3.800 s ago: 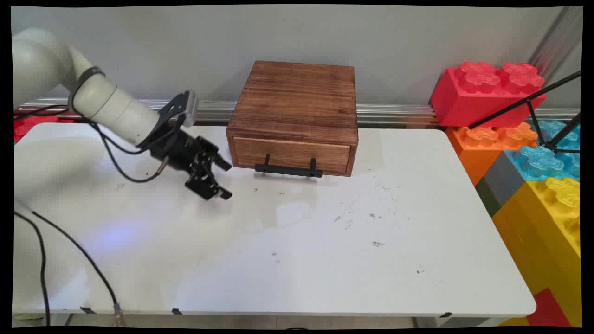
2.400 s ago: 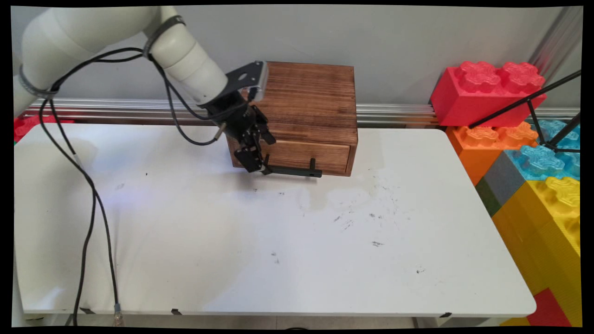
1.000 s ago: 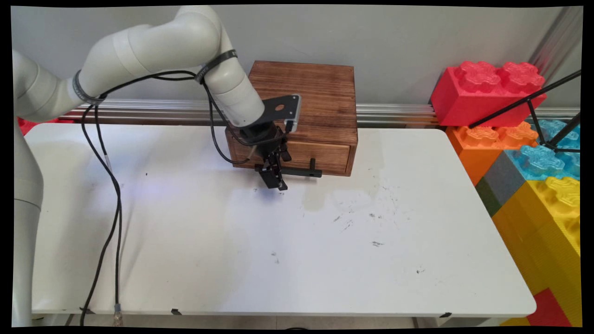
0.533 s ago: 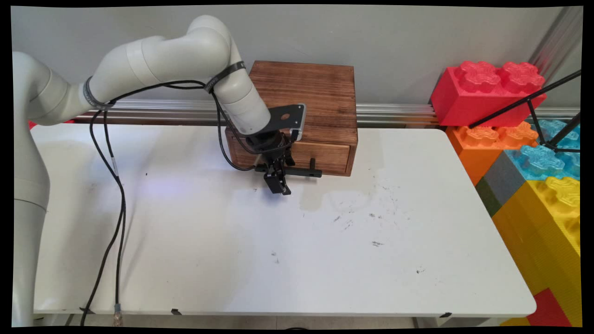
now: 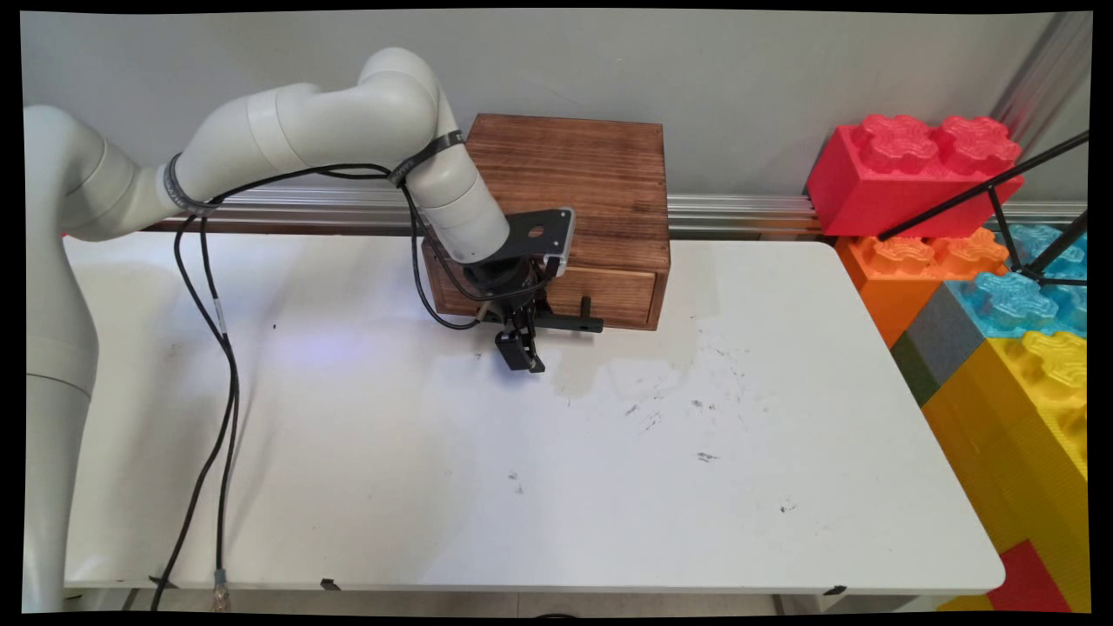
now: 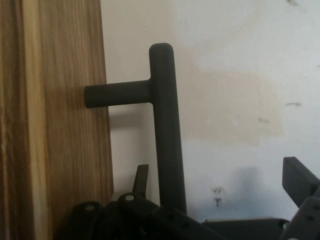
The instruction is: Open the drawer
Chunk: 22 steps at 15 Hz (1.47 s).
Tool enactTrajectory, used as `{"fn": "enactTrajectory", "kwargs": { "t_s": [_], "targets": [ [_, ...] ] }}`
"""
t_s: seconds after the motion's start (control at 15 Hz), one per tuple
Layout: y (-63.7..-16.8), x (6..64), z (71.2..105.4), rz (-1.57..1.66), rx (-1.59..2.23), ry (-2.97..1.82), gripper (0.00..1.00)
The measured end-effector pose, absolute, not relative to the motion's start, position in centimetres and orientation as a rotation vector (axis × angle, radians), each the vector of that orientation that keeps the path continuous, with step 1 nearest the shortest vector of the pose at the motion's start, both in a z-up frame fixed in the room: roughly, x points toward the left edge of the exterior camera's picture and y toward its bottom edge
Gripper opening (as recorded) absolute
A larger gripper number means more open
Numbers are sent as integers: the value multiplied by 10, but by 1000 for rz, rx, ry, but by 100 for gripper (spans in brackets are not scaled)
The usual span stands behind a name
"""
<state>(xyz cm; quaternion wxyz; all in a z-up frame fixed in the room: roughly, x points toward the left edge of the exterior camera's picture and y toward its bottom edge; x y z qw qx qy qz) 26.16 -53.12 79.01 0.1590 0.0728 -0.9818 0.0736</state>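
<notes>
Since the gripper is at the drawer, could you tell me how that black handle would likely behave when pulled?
The handle looks like a rigid bar on posts, so probably stiff. Its smooth round surface may slip. The wooden box looks heavy enough to stay put, though it could slide.

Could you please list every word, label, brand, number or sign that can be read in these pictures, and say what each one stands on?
None can be read.
The dark band around the arm's white link carries pale marks, too small to read.
The wooden drawer box, its black handle, the white table and the big toy bricks show no lettering.
The pincer bears no legible mark in either view.
</notes>
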Motion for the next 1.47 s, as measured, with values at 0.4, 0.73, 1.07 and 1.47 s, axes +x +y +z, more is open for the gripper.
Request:
{"fn": "enactTrajectory", "kwargs": {
  "t_s": [0.4, 0.73, 1.07, 1.47],
  "targets": [
    [-523, 264, 786, 187, 213, -2798, 100],
    [-507, 263, 783, 138, 239, -2777, 100],
    [-489, 263, 783, 99, 254, -2760, 100],
    [-462, 263, 789, 59, 270, -2741, 100]
  ]
}}
